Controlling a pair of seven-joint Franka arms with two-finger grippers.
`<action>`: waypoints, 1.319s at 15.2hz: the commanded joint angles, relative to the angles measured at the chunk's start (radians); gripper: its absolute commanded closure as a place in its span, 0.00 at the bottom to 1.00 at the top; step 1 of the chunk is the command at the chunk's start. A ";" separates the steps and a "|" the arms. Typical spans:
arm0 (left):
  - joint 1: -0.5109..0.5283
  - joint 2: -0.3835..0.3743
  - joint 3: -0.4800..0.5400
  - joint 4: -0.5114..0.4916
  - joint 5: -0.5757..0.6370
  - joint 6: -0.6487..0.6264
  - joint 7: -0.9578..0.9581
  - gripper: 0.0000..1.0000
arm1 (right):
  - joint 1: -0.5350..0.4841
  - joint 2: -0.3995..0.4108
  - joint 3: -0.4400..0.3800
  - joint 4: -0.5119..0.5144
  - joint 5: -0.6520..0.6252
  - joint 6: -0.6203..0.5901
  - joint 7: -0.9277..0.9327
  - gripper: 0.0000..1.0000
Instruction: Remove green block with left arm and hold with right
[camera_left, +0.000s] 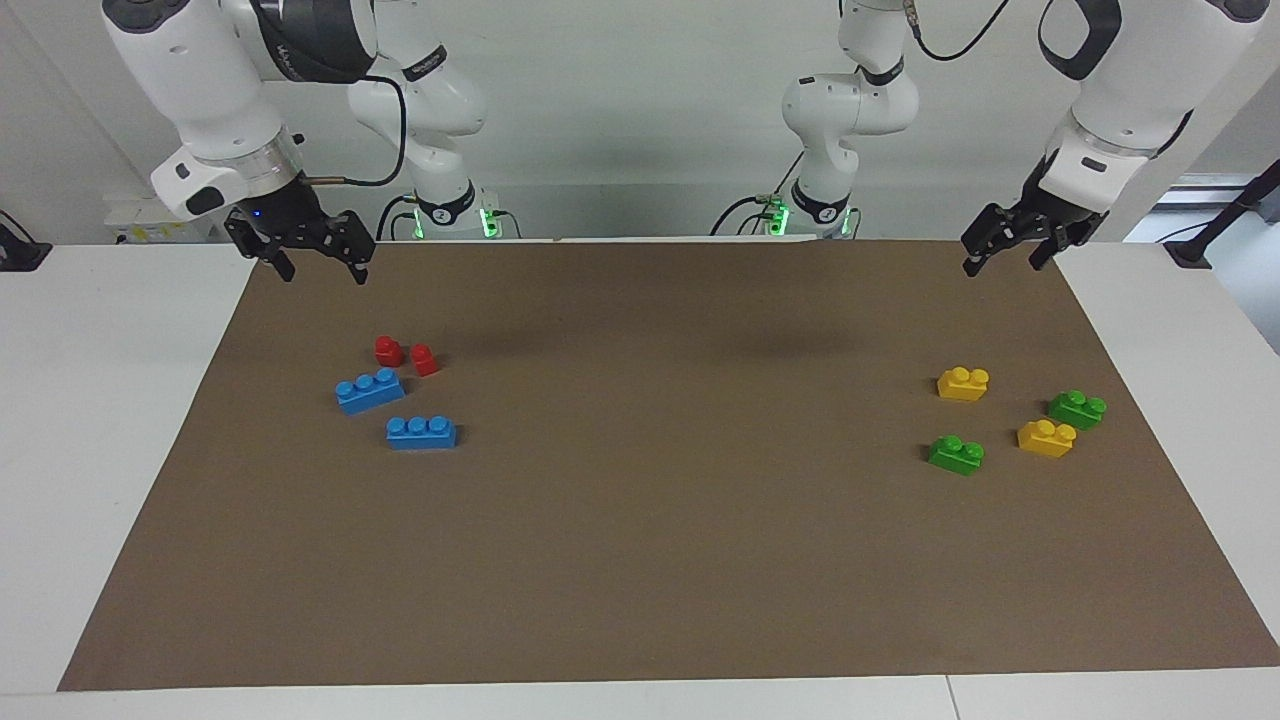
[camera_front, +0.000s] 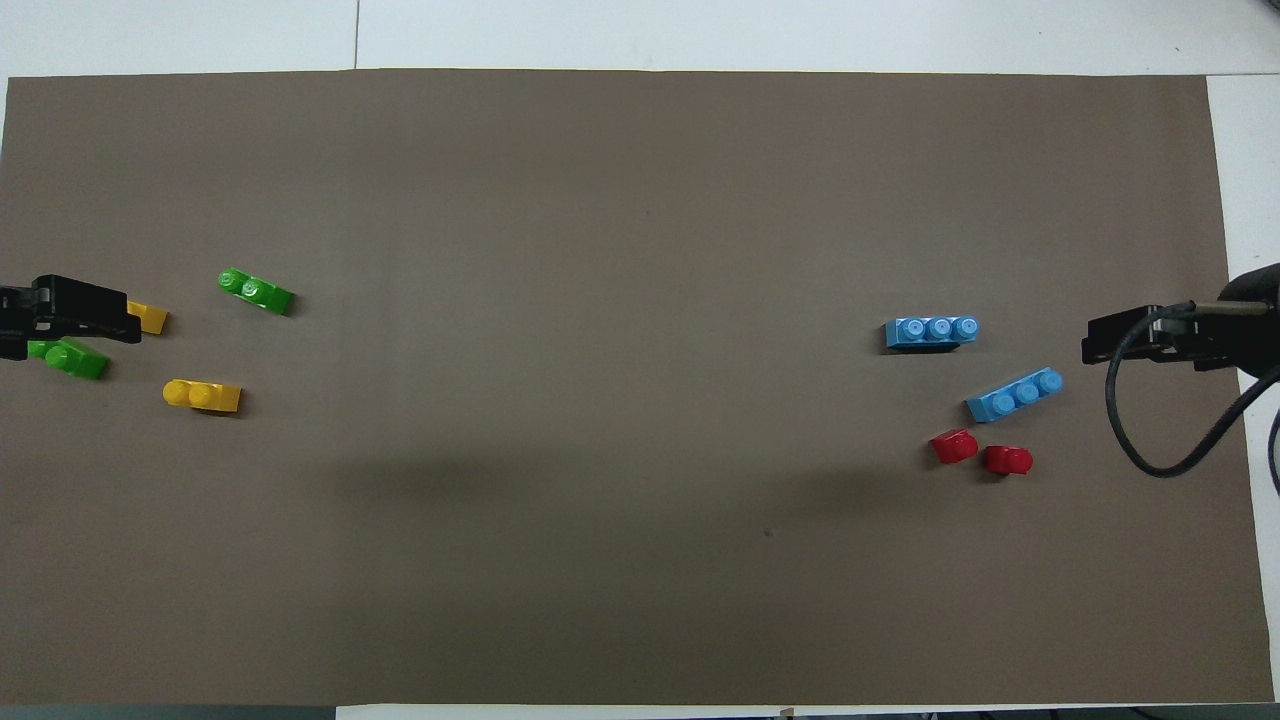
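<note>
Two green blocks lie on the brown mat (camera_left: 640, 560) at the left arm's end. One green block (camera_left: 957, 455) (camera_front: 256, 291) lies farther from the robots. The other green block (camera_left: 1077, 409) (camera_front: 70, 358) lies nearer the mat's end. My left gripper (camera_left: 1005, 262) (camera_front: 90, 310) hangs open and empty over the middle of one end of the mat, apart from all bricks. In the overhead view it covers part of the second green block. My right gripper (camera_left: 322, 268) (camera_front: 1130, 340), with the blue wrist light, hangs open and empty over the middle of the other end.
Two yellow two-stud bricks (camera_left: 963, 383) (camera_left: 1046, 438) lie among the green ones. Two blue three-stud bricks (camera_left: 370, 390) (camera_left: 421, 432) and two small red bricks (camera_left: 388, 350) (camera_left: 424, 359) lie at the right arm's end. A black cable (camera_front: 1150, 450) loops by the right gripper.
</note>
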 joint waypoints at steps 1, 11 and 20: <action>-0.006 -0.023 0.000 0.003 0.001 -0.031 0.027 0.00 | -0.005 0.080 0.002 0.116 -0.017 -0.063 -0.028 0.00; -0.006 -0.029 -0.018 0.003 0.041 -0.030 0.027 0.00 | -0.008 0.081 0.002 0.115 -0.021 -0.060 -0.026 0.00; -0.006 -0.029 -0.018 0.003 0.041 -0.027 0.027 0.00 | -0.006 0.081 0.002 0.112 -0.057 -0.059 -0.040 0.00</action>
